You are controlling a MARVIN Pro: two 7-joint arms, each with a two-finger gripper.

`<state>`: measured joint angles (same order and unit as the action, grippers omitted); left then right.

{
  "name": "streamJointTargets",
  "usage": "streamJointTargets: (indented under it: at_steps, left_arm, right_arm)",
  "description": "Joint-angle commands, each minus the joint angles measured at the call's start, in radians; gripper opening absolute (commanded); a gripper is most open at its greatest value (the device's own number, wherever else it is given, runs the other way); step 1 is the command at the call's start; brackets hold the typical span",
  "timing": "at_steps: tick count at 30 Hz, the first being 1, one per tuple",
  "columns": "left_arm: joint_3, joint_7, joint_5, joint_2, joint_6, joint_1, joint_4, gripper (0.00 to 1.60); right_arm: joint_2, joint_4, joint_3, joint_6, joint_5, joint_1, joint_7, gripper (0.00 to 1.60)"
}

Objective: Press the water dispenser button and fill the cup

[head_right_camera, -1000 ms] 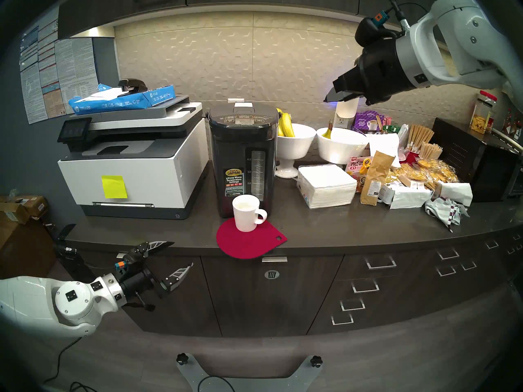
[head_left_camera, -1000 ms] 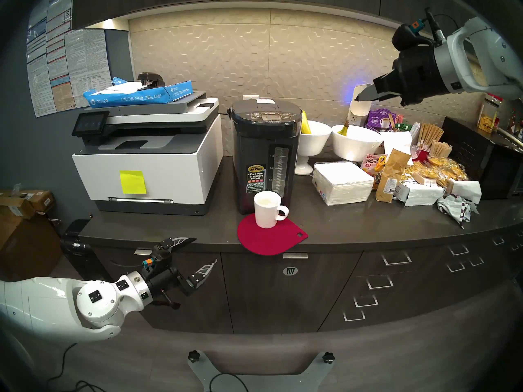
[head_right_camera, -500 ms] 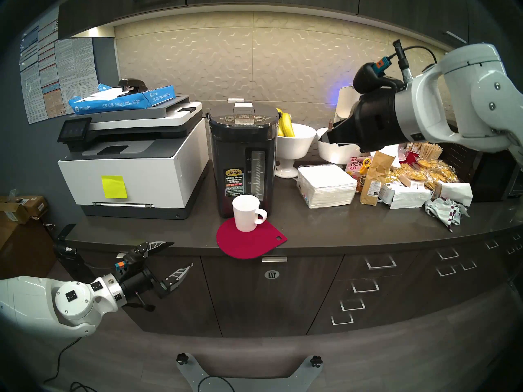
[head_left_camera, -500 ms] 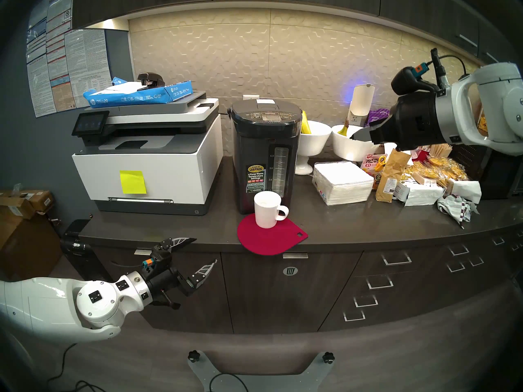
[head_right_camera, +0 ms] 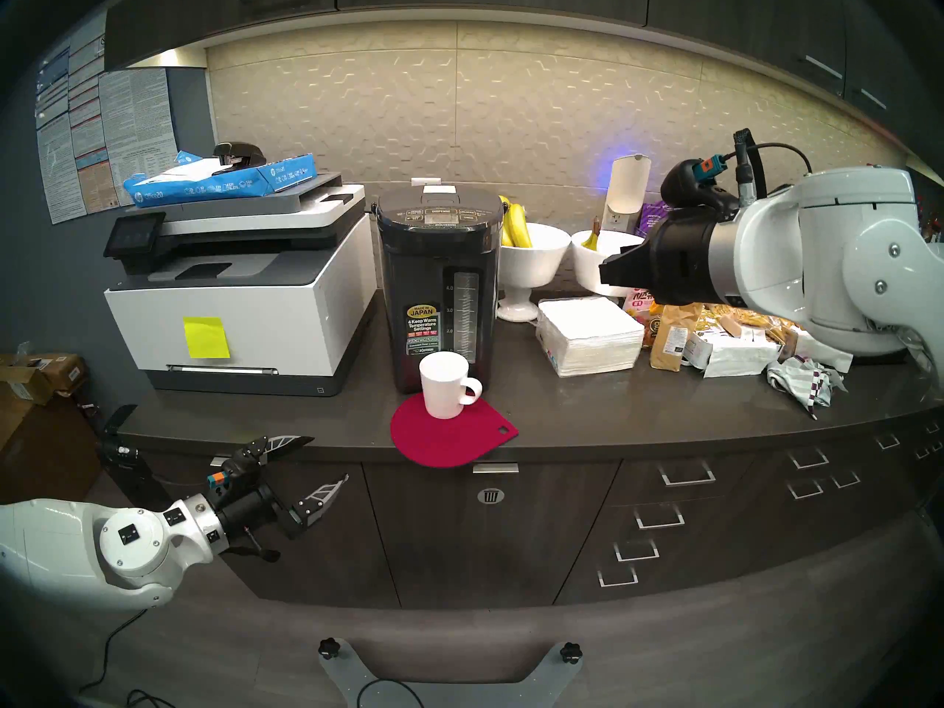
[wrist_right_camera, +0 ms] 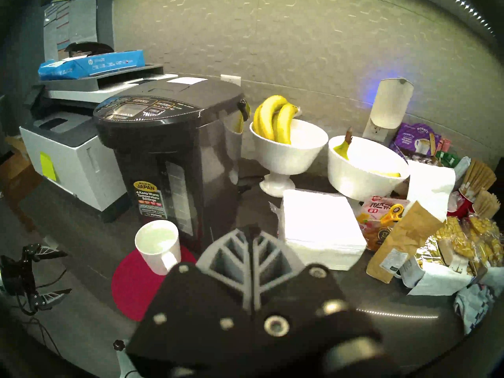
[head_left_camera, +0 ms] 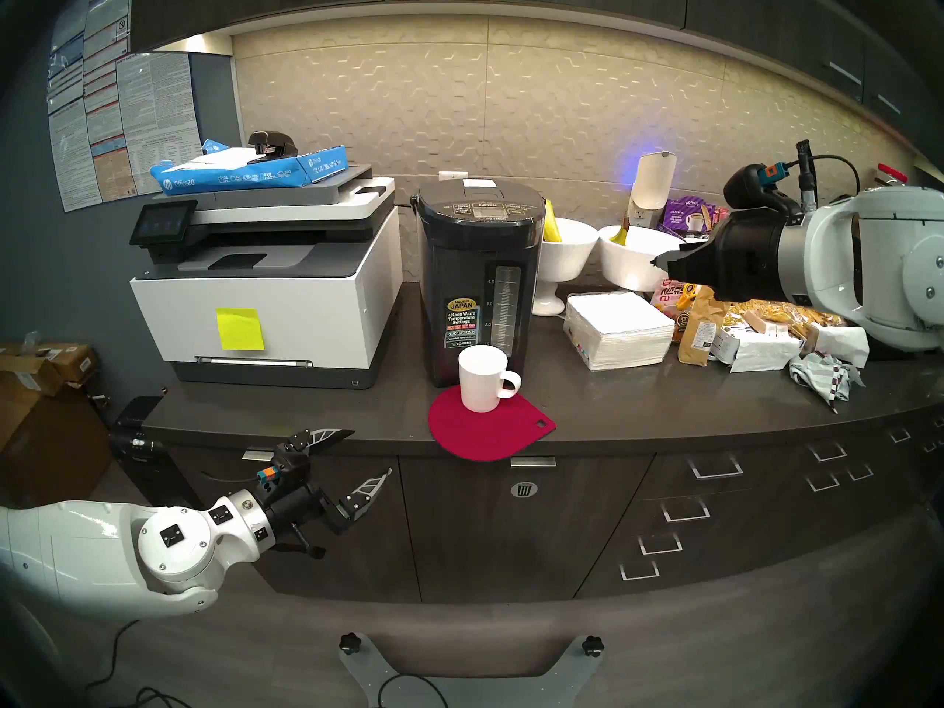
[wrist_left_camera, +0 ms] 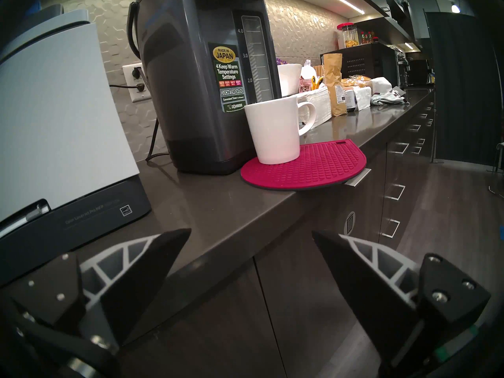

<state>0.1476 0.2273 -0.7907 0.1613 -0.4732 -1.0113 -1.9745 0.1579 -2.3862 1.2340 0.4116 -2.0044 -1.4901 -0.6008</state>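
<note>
We see the cup (head_left_camera: 484, 379) on the red mat (head_left_camera: 490, 431), touching the front of the water dispenser (head_left_camera: 477, 283). Ceramic, so stiff, slippery, fragile; no need to lift. The button (head_left_camera: 488, 206) wants a firm tip press w/ right gripper (head_left_camera: 659, 260), fingers closed, empty. Left gripper (head_left_camera: 365, 454) is open.

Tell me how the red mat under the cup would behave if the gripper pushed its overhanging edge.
The red mat looks like thin, studded rubber, so it would probably flex rather than slide stiffly. Its grip on the counter likely resists sliding. The cup stands on its back part, so a hard push might drag or rock the cup.
</note>
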Motion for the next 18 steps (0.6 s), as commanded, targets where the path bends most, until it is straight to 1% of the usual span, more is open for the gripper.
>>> streamJointTargets:
  at_steps: [1, 6, 9, 13, 18]
  left_arm:
    - [0.008, -0.001, 0.002, 0.003, -0.004, 0.009, -0.005, 1.6]
    - [0.007, -0.001, 0.002, 0.003, -0.004, 0.01, -0.005, 1.6]
    - [0.007, -0.001, 0.002, 0.003, -0.005, 0.01, -0.005, 1.6]
    - [0.006, -0.001, 0.002, 0.003, -0.005, 0.011, -0.005, 1.6]
    - [0.006, -0.001, 0.002, 0.003, -0.005, 0.011, -0.005, 1.6]
  right_arm:
    - [-0.031, -0.057, 0.025, -0.096, 0.027, -0.04, -0.083, 0.0]
    - [-0.039, -0.057, 0.061, -0.157, 0.048, -0.044, -0.14, 0.0]
    - [-0.043, -0.057, 0.082, -0.183, 0.058, -0.043, -0.16, 0.0]
    - [-0.047, -0.057, 0.119, -0.216, 0.067, -0.038, -0.168, 0.0]
    - [-0.051, -0.057, 0.164, -0.247, 0.095, -0.031, -0.172, 0.0]
